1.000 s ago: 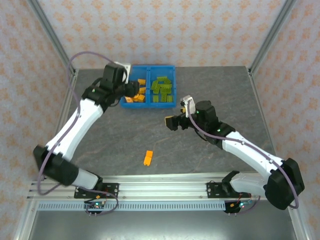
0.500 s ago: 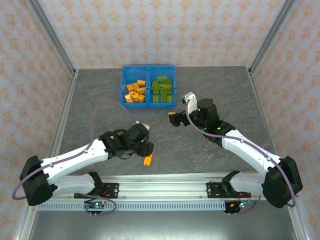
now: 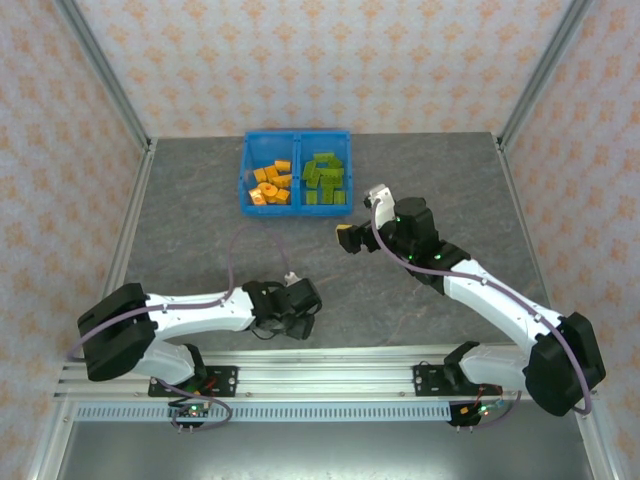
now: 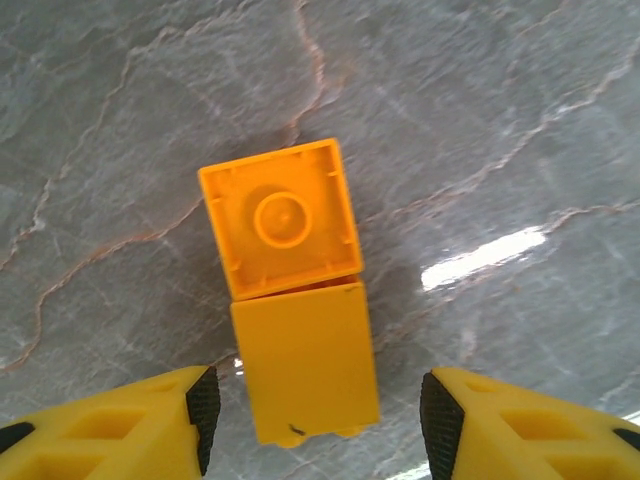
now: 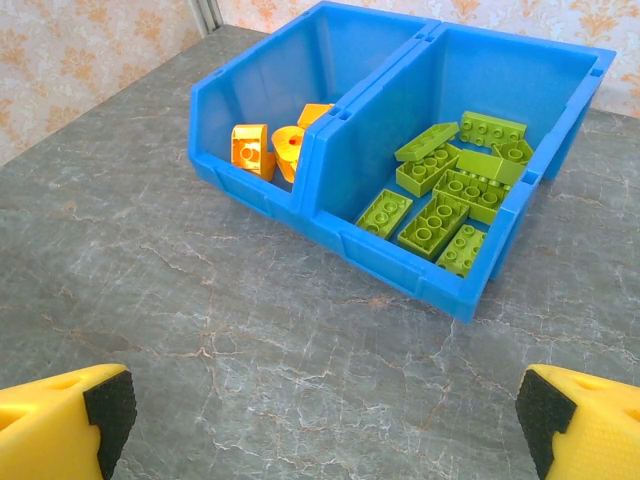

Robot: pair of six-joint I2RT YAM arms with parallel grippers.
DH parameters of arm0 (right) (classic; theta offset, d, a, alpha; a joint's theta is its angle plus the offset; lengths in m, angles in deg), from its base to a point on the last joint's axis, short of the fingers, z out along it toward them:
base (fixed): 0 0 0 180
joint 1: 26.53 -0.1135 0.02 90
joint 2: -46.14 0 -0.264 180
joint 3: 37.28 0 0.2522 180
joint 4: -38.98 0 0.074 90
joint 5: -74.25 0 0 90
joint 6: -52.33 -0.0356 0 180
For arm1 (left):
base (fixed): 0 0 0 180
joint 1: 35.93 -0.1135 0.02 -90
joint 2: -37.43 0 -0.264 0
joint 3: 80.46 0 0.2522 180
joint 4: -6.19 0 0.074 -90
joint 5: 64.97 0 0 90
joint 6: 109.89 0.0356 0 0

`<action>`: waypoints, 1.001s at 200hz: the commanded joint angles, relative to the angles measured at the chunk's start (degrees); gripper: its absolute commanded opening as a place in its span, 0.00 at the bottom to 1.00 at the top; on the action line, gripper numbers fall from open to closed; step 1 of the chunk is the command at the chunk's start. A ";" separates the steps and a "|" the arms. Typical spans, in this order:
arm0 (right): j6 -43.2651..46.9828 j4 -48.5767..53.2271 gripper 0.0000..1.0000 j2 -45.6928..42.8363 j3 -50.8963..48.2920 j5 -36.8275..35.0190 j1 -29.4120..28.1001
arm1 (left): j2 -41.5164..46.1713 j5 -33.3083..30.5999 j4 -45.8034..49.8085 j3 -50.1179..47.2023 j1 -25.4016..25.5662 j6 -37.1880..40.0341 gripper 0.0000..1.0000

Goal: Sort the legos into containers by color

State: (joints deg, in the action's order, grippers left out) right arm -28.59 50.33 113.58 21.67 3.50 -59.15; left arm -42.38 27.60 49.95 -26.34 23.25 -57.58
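While wide apart astride the orange lego (image 4: 303,372) (untouched), left gripper (image 4: 320,405); right gripper (image 5: 325,410) even wider, empty.

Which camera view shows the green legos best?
The right wrist view: the green legos lie sharp in the right compartment of the containers, studs visible. The top external view shows them as a small green cluster. The left wrist view faces an orange brick on the table.

legos (image 5: 440,195) in containers (image 5: 262,95), brick (image 4: 292,300) on table (image 4: 500,120)
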 commanded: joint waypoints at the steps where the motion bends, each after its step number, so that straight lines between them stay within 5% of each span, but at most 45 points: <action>1: 0.52 0.21 0.99 -0.59 0.08 -0.09 0.13 | -1.60 -1.64 -3.41 -1.41 0.16 -0.60 0.57; 19: 0.17 0.22 0.99 -0.66 0.17 0.12 0.10 | -5.07 0.06 -4.29 -1.19 0.19 -0.19 0.55; 68: -0.73 0.97 0.99 -1.78 0.03 0.33 0.09 | -4.81 -1.97 -3.40 -2.00 0.19 -1.85 0.28; 112: -1.28 0.68 0.99 -1.88 0.32 1.28 0.10 | 5.40 -7.15 3.96 0.77 -0.46 1.36 0.26; 136: -0.85 0.70 0.99 -2.85 0.10 5.59 0.09 | 10.58 -7.55 7.95 5.76 -7.52 6.70 0.26; 152: -0.04 -0.33 0.99 -3.54 -0.62 14.68 0.18 | 11.55 -7.14 8.24 9.84 -13.63 12.99 0.27; 178: 0.51 -0.92 1.00 -3.11 -1.13 23.44 -0.27 | 7.05 -7.24 6.61 17.98 -22.58 21.00 0.27; 200: 3.61 0.09 0.99 -2.84 -1.61 23.35 -2.43 | 0.60 -6.68 1.80 24.84 -31.05 21.81 0.27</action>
State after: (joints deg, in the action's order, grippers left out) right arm -28.48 50.90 111.22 21.27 21.01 -59.57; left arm -35.91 22.57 55.00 -7.13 -0.84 -41.63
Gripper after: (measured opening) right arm 0.995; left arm 0.314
